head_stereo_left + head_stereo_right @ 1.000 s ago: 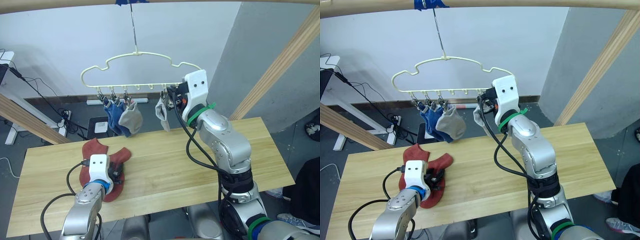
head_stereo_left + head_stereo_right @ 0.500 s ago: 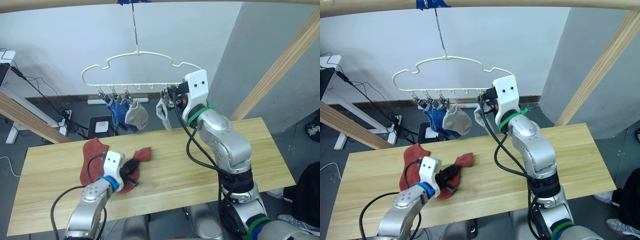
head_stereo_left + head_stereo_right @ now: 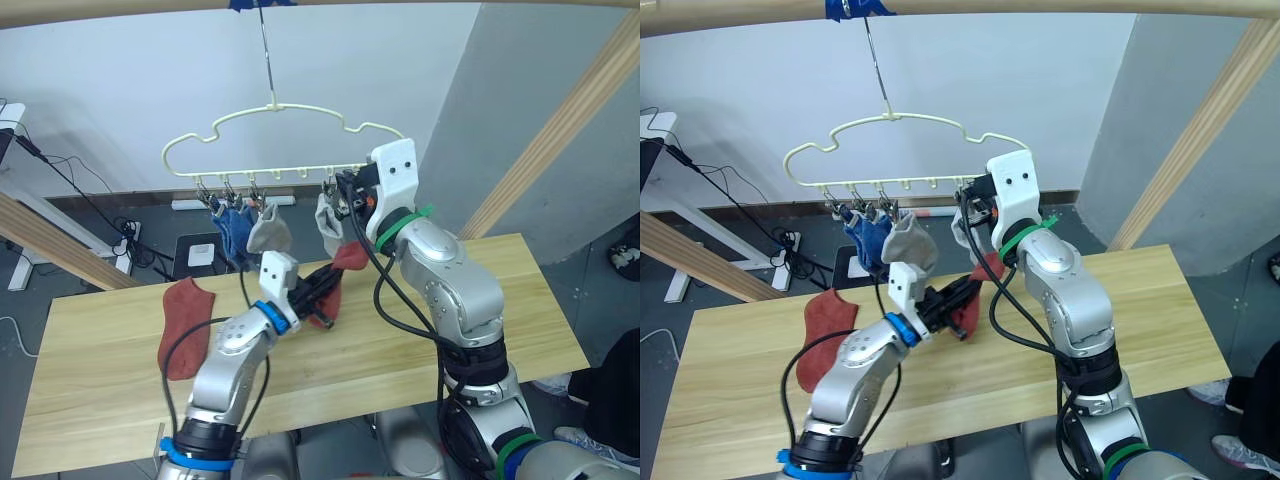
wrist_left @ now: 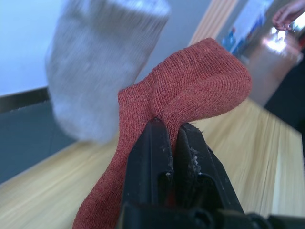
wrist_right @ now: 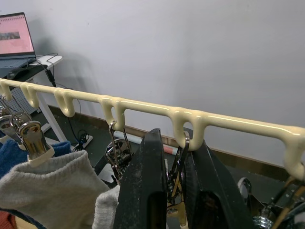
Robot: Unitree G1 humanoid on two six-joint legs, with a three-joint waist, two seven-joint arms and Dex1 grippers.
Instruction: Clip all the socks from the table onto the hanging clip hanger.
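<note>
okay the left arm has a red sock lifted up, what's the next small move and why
Probably raise the rust-red sock, pinched in the left end effector, toward the clip that the right end effector is squeezing on the clip hanger; the sock hangs just below it.

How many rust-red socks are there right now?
2. One rust-red knit sock lies flat on the wooden table; the other rust-red sock is lifted toward the hanger, pinched in the left gripper.

Cream wire clip hanger (image 3: 285, 140) hanging by long hook, wavy outline, metal clips along lower bar. Two blue socks (image 3: 232, 232) and grey sock (image 3: 266, 231) clipped at 9 o'clock end, another grey sock (image 3: 327, 223) toward 3 o'clock. One rust-red sock (image 3: 330, 282) lifted off light wooden table (image 3: 420, 330); second rust-red sock (image 3: 183, 325) flat at 9 o'clock.
</note>
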